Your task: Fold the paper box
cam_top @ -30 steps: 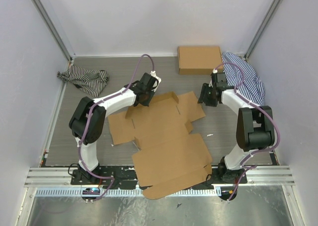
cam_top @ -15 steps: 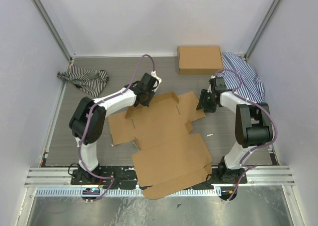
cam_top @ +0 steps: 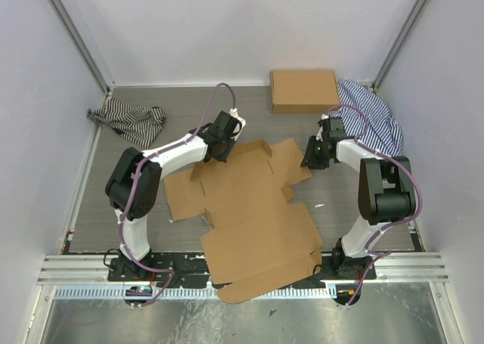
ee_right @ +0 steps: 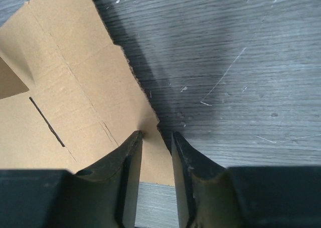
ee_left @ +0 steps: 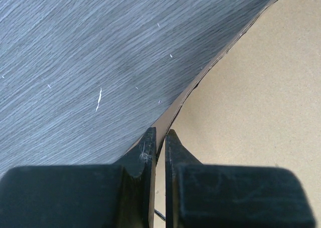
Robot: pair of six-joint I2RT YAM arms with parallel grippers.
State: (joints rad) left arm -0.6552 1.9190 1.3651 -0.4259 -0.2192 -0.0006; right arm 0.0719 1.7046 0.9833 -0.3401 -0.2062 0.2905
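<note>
The paper box (cam_top: 249, 208) lies unfolded and flat on the grey table, a brown die-cut sheet with flaps and slits. My left gripper (cam_top: 219, 149) sits at its far left edge. In the left wrist view the gripper (ee_left: 160, 133) is shut on the raised edge of the cardboard (ee_left: 251, 87), which runs up between the fingers. My right gripper (cam_top: 310, 161) is at the sheet's far right flap. In the right wrist view the gripper (ee_right: 156, 134) straddles the flap's edge (ee_right: 65, 72), jaws still apart with a gap around the cardboard.
Another brown cardboard box (cam_top: 304, 91) sits closed at the back. A striped cloth (cam_top: 127, 121) lies at the back left and a second one (cam_top: 374, 121) at the back right, just behind the right arm. The sheet's near end overhangs the metal rail (cam_top: 91, 267).
The right gripper has come down onto the flap's edge and its jaws have narrowed. The left arm and the sheet have not visibly moved.
</note>
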